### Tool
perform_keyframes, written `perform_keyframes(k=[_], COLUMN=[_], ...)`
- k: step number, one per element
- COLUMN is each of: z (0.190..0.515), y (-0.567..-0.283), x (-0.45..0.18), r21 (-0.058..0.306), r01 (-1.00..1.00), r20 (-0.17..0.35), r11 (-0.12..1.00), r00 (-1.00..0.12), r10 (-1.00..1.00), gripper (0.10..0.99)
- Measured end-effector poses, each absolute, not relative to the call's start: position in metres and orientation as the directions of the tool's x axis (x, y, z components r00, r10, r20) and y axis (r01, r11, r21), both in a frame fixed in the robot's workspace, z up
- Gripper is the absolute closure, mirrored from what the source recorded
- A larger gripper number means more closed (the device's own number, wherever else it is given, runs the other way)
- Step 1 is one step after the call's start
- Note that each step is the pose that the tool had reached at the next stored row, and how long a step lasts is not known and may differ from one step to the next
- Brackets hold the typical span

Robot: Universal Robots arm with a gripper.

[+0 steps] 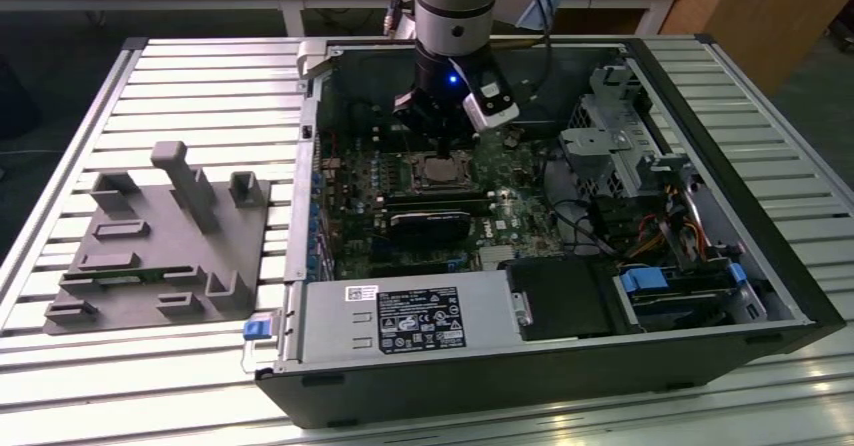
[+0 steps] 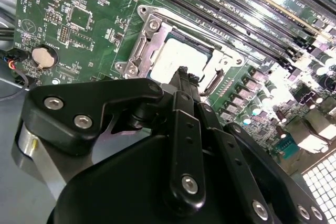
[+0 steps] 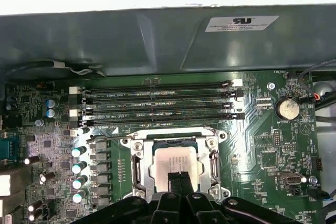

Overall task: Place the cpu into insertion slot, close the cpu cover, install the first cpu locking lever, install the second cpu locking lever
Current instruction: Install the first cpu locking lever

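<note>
Gripper (image 3: 178,178) hangs inside the open computer case (image 1: 694,116), directly over the socket area of the green motherboard (image 3: 262,150). Its two black fingers (image 3: 185,181) are pressed side by side with only a thin seam between them and nothing clamped. In both wrist views the fingertips lie over one edge of the cpu (image 3: 176,160); contact with it cannot be judged. The cpu is seated in the insertion slot (image 3: 173,141), its dull silver top facing up. The cpu cover (image 3: 137,163) lies flat around it, and the chip shows through the cut-out middle. Long black memory slots (image 3: 157,100) run parallel just beside the socket, between it and the case wall. A row of small capacitors (image 3: 79,166) stands along one side of the socket, and a coin cell battery (image 3: 287,108) sits on the opposite side, well apart. In the exterior view the case lies on a slatted table (image 1: 200,76), with the power supply (image 1: 400,321) at the near edge and a grey fixture (image 1: 160,246) to the exterior view's left.
</note>
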State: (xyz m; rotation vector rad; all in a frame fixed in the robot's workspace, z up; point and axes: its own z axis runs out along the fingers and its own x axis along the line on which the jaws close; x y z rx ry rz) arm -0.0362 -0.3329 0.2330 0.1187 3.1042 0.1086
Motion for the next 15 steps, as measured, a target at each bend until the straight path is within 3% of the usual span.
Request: perform_keyframes(k=[15], z=[0.233], y=[-0.333], x=[-0.043], r21=[0.071], r01=[0.076], r20=[-0.03], r11=[0.995], r00=[-0.996], r10=[0.078], gripper=[0.98])
